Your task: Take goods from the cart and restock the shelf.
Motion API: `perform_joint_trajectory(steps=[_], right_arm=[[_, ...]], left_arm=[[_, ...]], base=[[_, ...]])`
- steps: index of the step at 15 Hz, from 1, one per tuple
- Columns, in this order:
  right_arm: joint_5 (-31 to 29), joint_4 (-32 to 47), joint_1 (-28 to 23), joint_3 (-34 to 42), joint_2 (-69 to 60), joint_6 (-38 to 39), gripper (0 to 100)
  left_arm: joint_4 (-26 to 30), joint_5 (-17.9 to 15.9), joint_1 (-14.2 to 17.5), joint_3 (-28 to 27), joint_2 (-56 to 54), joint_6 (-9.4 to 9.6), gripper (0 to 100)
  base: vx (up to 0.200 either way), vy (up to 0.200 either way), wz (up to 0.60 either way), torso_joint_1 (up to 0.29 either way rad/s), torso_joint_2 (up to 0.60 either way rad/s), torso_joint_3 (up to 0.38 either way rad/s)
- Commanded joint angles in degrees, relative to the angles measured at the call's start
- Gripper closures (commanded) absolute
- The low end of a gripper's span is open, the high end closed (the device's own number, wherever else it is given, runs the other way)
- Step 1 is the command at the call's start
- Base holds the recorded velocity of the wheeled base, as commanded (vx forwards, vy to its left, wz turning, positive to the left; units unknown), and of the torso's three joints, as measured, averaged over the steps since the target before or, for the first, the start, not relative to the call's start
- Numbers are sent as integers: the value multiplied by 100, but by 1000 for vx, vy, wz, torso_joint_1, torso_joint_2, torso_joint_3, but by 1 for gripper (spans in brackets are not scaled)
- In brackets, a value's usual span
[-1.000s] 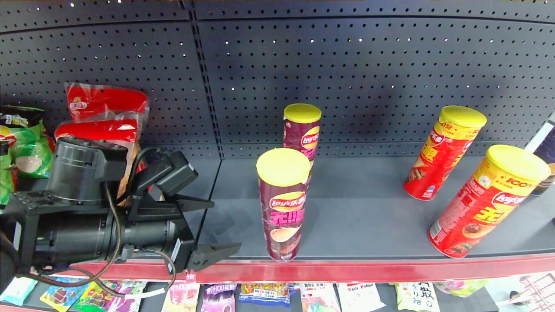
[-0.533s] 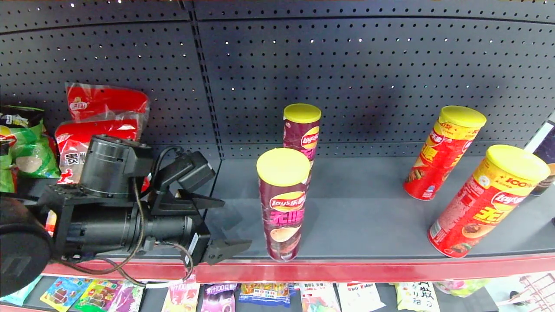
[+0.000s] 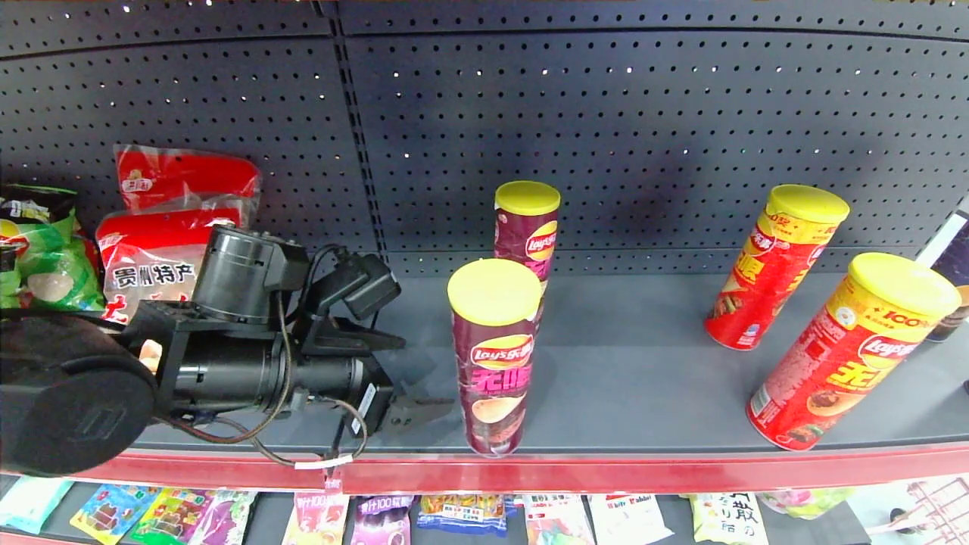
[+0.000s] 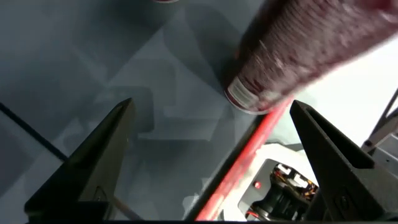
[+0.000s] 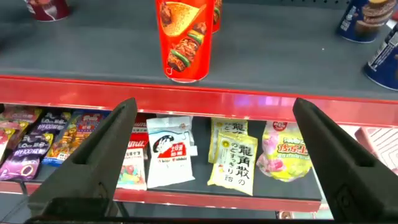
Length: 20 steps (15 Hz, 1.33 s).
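Head view puts the purple chip can (image 3: 493,356) upright at the front of the shelf (image 3: 643,378), its base just behind the red lip (image 3: 606,473), with a second purple can (image 3: 527,227) standing behind it.

It looks like a light, stiff paperboard tube with a smooth printed wall and a snap-on yellow lid. It should be easy to lift, but likely to tip if nudged high and to dent under a hard squeeze. The middle of the body seems the best place to hold it, with fingers on opposite sides, well below the lid.

The left tool (image 3: 424,376) slants downward over the shelf just beside the can, on the robot's left. Its jaws are spread wide, holding nothing and touching nothing. In the left wrist view the can (image 4: 292,56) sits ahead of the gap and off to one finger's side, not yet between the fingers.

The right tool (image 5: 214,102) is also spread wide and empty. It faces the shelf lip below a red chip can (image 5: 185,37), with packets (image 5: 166,152) on the tier beneath.
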Motion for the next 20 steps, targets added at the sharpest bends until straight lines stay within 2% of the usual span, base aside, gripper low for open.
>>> perform_joint_trajectory(steps=[1,20], right_arm=[[-1,1,3,4,30,-2,0],[-10,10,3,4,30,7,0]], left_arm=[[-1,1,-3,-132,191,2,0],[-1,10,-170,-580,578,2,0]], base=[[0,0,0,0,0,0],[0,0,0,0,0,0]])
